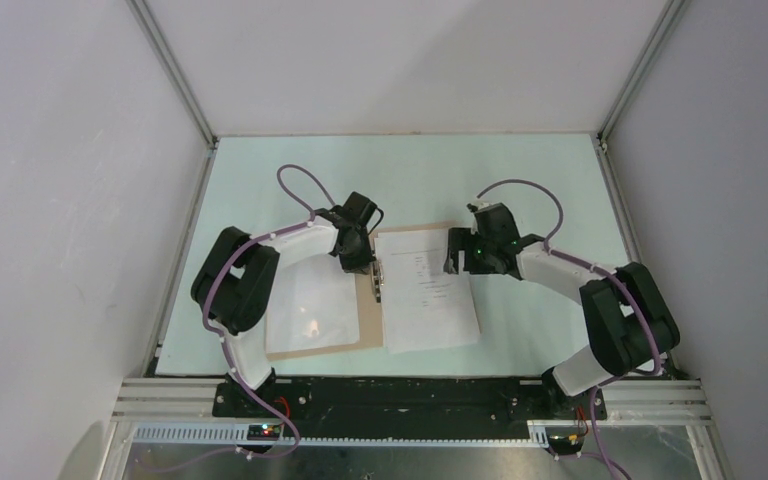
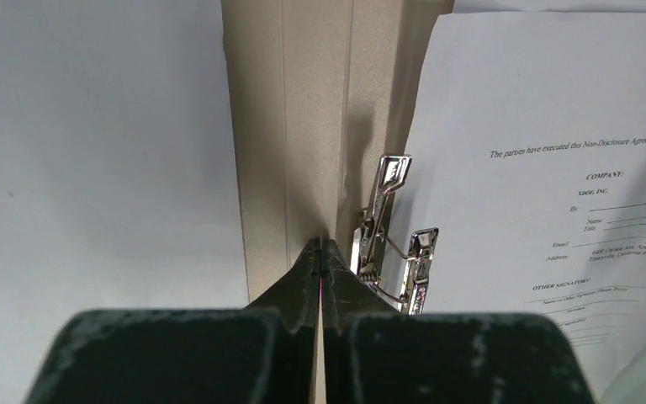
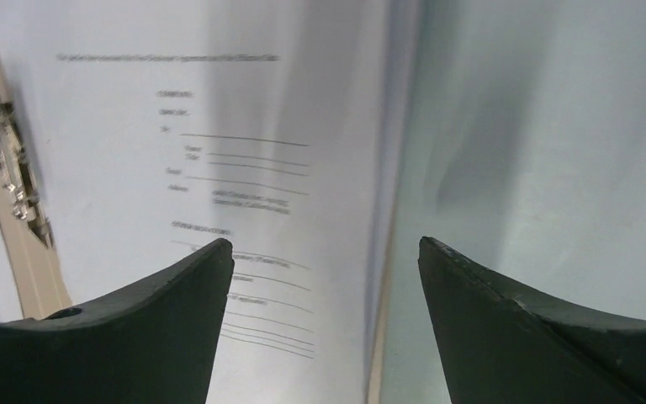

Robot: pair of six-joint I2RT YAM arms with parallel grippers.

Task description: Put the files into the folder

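The folder (image 1: 369, 318) lies open on the desk (image 1: 540, 190), midway along and towards the near edge. Its left half carries a glossy white sheet (image 1: 310, 300). The left gripper (image 2: 321, 246) points down at the tan spine, jaws together, tips just left of the metal clip (image 2: 387, 227). Right of the clip the files (image 1: 430, 300) lie flat on the folder's right half, printed side up. The right gripper (image 3: 324, 244) hangs over the sheets' right edge, jaws apart and holding nothing.
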